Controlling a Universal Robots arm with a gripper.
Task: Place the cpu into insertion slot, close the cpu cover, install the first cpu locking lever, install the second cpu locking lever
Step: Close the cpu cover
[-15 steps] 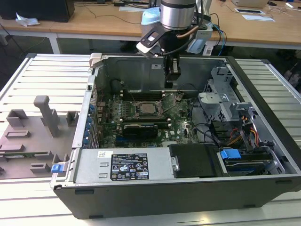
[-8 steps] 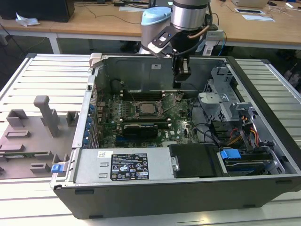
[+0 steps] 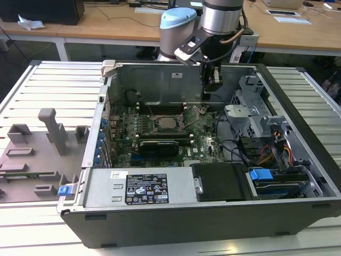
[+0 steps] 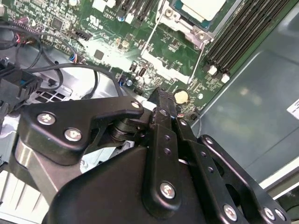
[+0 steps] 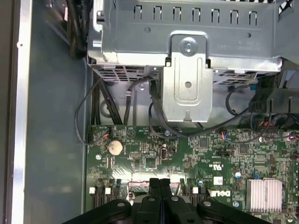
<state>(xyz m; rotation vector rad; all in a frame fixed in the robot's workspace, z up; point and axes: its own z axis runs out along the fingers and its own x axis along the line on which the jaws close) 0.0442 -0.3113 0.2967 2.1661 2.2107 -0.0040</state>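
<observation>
One arm in use. Exterior view: jaws hang inside the computer case (image 3: 213, 224), above the motherboard (image 3: 202, 141), to the exterior view's right of the cpu (image 3: 169, 124) seated on it. Second wrist view: cpu (image 4: 202, 6) lies flat. First wrist view: I see jaws pressed together, empty, near a coin cell (image 5: 115, 147).

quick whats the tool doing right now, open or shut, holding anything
Tool: closed, holding nothing, above the green motherboard.
</observation>
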